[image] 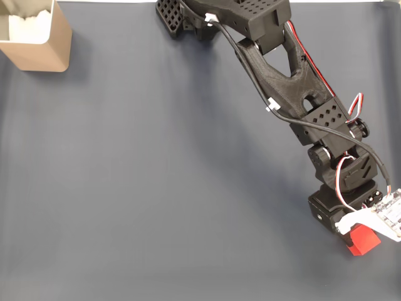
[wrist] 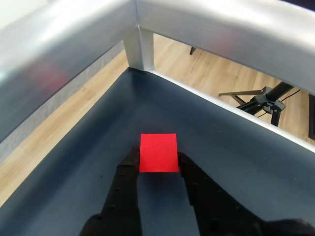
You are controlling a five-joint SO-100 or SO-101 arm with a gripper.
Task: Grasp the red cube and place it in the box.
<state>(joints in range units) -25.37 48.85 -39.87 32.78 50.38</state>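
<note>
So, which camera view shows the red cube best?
The wrist view: the red cube lies in full sight, its top face unobstructed, between the tips of the pincer. In the fixed view the cube is only partly seen at the lower right, half hidden under the arm's end.

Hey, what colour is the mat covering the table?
Dark slate blue-grey, plain with no pattern, on the mat; it shows best in the fixed view.

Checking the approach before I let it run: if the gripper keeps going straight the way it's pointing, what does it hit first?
The mat: in the wrist view the red cube already sits right between the tips of the gripper, whose jaws flank it.
</note>
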